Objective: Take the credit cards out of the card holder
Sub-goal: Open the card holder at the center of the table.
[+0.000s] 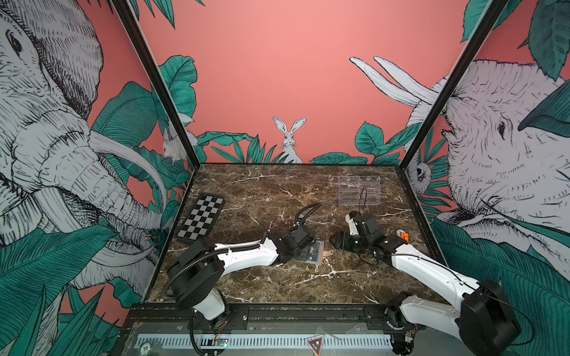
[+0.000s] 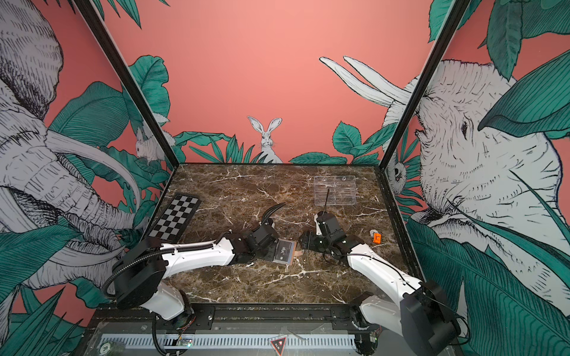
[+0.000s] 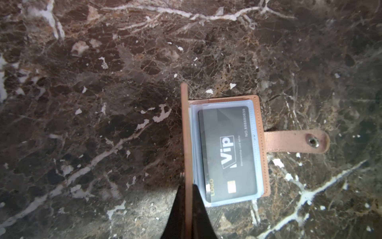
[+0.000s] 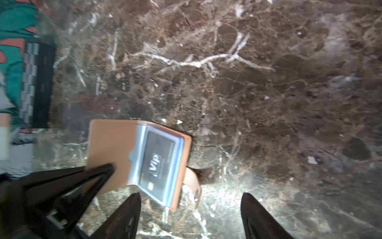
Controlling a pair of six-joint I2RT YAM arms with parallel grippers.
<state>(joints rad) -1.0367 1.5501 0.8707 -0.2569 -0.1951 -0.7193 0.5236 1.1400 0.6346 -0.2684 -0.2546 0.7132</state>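
Holding the card holder (image 3: 258, 124) open near table centre, a little toward 6 o'clock: left gripper (image 3: 187, 198), at 9 o'clock of it, clamped tight on one end of the tan cover flap (image 3: 184, 134), raised nearly upright. Lying flat at 3 o'clock of that flap, inside a clear sleeve (image 3: 194, 149): top credit card (image 3: 227, 153), dark grey, "Vip" lettering up, not yet out; cannot tell about more cards underneath. Pointing to 3 o'clock, curving up off the marble table (image 3: 103, 62): snap tab (image 3: 295, 141), unfastened. Poised just past it at 3 o'clock, jaws wide apart, empty: right gripper (image 4: 191, 195).

Likely troubles from here:
- Thin flap slipping out of a pinch so near its end, then dropping shut over the card.
- Whole holder dragging or lifting along with the card, given sleeve friction and only the flap restrained, not the base.
- Slick, flat card offering little edge, so fingers nipping sleeve plastic instead.
- Snagging the tab on approach, twisting the holder out of the left grip.
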